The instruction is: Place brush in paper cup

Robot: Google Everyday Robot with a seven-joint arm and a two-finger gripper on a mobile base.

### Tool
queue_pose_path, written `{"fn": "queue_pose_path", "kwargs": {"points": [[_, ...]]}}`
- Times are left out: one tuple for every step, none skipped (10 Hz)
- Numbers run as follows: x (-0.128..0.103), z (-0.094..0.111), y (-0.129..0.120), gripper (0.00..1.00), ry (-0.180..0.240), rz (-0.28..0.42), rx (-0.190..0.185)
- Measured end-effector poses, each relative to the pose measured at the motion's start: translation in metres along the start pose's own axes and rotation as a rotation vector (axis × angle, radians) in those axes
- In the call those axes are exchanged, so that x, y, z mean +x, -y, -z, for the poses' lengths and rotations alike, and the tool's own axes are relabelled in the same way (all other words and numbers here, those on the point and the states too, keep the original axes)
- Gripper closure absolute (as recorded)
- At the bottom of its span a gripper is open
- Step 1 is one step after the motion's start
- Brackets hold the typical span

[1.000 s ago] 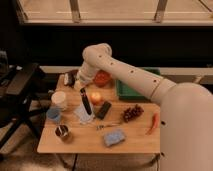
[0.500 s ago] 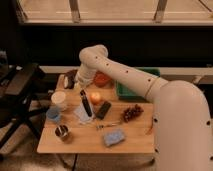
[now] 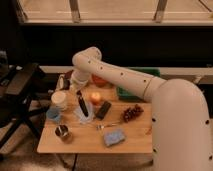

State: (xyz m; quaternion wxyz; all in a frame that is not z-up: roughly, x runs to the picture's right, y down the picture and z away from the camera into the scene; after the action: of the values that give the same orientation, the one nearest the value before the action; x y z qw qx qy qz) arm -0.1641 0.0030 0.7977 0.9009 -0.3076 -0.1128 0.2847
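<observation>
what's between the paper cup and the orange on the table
In the camera view, the black brush stands between the paper cup and the orange, slanted. The gripper sits at its top.

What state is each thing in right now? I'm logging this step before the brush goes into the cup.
gripper: above the table, around the brush.
brush: tilted, not yet in the cup.
paper cup: upright, left of the brush.
blue cup: upright.
metal cup: upright.
black block: lying flat.
fork: lying flat.
</observation>
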Motion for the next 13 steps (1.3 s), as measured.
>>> {"fn": "queue_pose_path", "kwargs": {"points": [[-0.005, -0.006, -0.004, 1.00, -0.005, 0.022, 0.019], [-0.006, -0.011, -0.004, 1.00, -0.015, 0.037, 0.034], [-0.009, -0.017, -0.007, 1.00, -0.022, 0.050, 0.036], [-0.011, -0.023, -0.009, 1.00, -0.031, 0.062, 0.039], [-0.013, -0.032, -0.014, 1.00, -0.042, 0.072, 0.034], [-0.012, -0.035, -0.013, 1.00, -0.047, 0.071, 0.034], [-0.011, -0.040, -0.013, 1.00, -0.055, 0.067, 0.030], [-0.010, -0.048, -0.016, 1.00, -0.063, 0.062, 0.021], [-0.008, -0.056, -0.017, 1.00, -0.072, 0.056, 0.011], [-0.007, -0.060, -0.019, 1.00, -0.077, 0.051, 0.005], [-0.007, -0.066, -0.021, 0.99, -0.083, 0.045, -0.004], [-0.007, -0.070, -0.022, 0.94, -0.089, 0.042, -0.009], [-0.007, -0.073, -0.023, 0.87, -0.092, 0.040, -0.011]]}}
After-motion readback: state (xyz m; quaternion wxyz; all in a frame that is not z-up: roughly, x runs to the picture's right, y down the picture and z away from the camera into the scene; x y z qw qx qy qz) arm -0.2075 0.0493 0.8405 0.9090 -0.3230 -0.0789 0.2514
